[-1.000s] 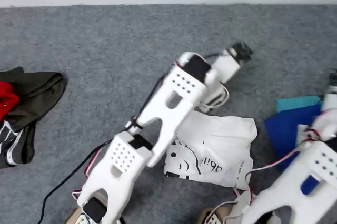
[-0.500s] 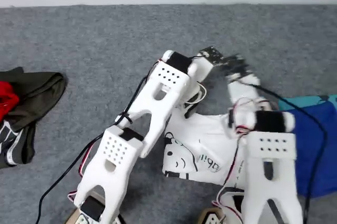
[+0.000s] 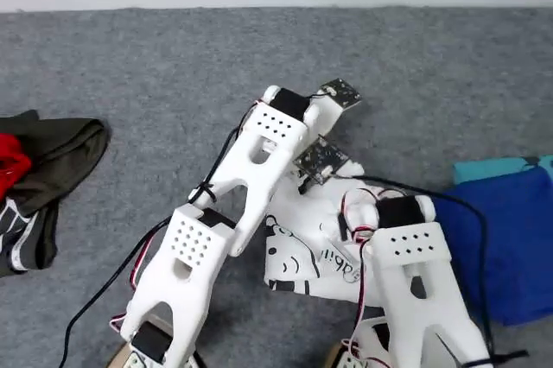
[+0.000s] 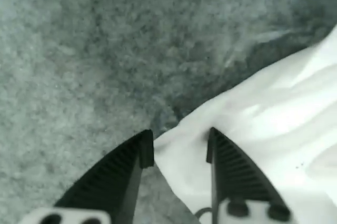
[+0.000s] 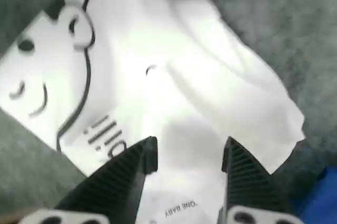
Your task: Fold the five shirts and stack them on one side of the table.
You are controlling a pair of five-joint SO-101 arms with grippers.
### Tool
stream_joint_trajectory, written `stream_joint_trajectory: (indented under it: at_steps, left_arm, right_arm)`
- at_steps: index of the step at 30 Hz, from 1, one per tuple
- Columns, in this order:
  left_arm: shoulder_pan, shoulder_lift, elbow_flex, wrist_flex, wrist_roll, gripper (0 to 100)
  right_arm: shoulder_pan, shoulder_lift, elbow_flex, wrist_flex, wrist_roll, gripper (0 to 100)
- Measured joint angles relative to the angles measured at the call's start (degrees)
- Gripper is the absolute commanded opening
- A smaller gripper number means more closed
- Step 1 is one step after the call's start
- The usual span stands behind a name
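Note:
A white shirt with a black bear drawing lies crumpled at the table's front middle. In the left wrist view my left gripper is open, its dark fingers straddling the far edge of the white shirt down at the grey carpet. My right gripper is open just above the white shirt, near its printed lettering. From above, the left arm comes in from the front left. The right arm covers the shirt's right part.
A folded blue shirt lies on a teal one at the right edge. A dark heap of clothes with something red sits at the left edge. Grey carpet covers the table.
My right arm swung from the blue stack at the right to over the white shirt. My left gripper drew back and down onto the shirt's far edge. The shirt looks more bunched.

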Motion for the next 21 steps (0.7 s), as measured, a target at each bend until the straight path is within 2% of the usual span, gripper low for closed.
stream_joint_trajectory:
  at_steps: [8, 11, 13, 19, 21]
  left_arm:
    - [0.3, 0.0, 0.0, 0.0, 0.0, 17]
    - [0.4, 0.0, 0.0, -0.3, 0.0, 17]
    - [0.4, 0.0, -0.4, -0.3, 0.0, 17]
    - [0.5, 0.1, -11.3, 1.9, 5.6, 17]
    - [0.5, 0.1, -15.3, 2.2, 6.9, 17]
  right_arm:
    - [13.9, -0.1, 0.2, 5.1, 11.9, 19.8]
    - [16.6, -0.1, 0.2, 4.5, 12.4, 19.8]
    - [15.4, -1.2, 0.2, 1.8, 8.8, 19.8]
    - [4.7, -3.0, 0.2, -9.5, -12.0, 19.8]
    - [2.4, -3.0, 0.2, -10.9, -14.3, 19.8]
